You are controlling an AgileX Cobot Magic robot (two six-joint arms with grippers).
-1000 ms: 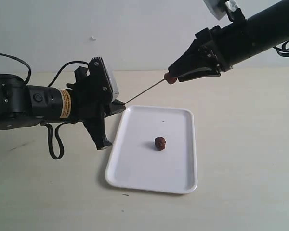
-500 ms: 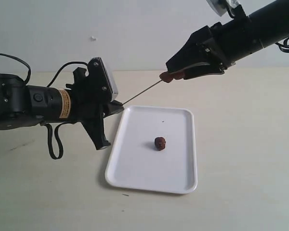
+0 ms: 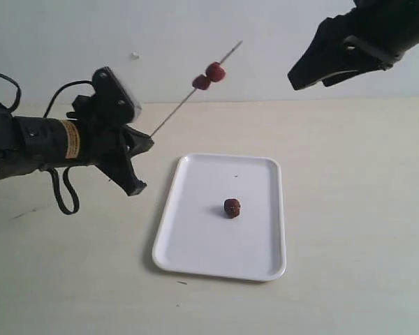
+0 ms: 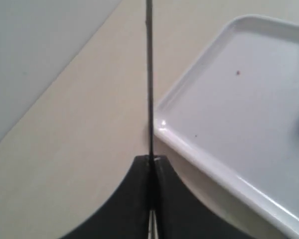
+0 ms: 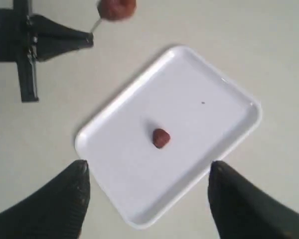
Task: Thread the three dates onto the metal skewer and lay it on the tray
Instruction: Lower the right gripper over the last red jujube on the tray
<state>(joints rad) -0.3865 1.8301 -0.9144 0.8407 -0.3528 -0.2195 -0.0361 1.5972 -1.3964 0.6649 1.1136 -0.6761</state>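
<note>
Exterior: left pincer (image 3: 141,143) is clenching the skewer (image 3: 178,109) by its lower end, holding it slanted above the tabletop (image 3: 363,209). Two dates (image 3: 214,71) are sitting threaded near its upper tip. Third date (image 3: 232,207) is lying near the tray's (image 3: 216,271) centre. Right pincer (image 3: 306,78) is hanging released, well apart.
Left wrist: jaws are squeezing the skewer beside a tray corner.
Right wrist: fingers (image 5: 70,199) are standing spread above the tray, grasping nothing.

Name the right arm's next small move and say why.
Probably lower the right gripper onto the loose date on the tray and close on it. Its jaws stand open and empty above the tray. Two dates already sit on the skewer that the left gripper holds, and this third one is not yet threaded.
</note>
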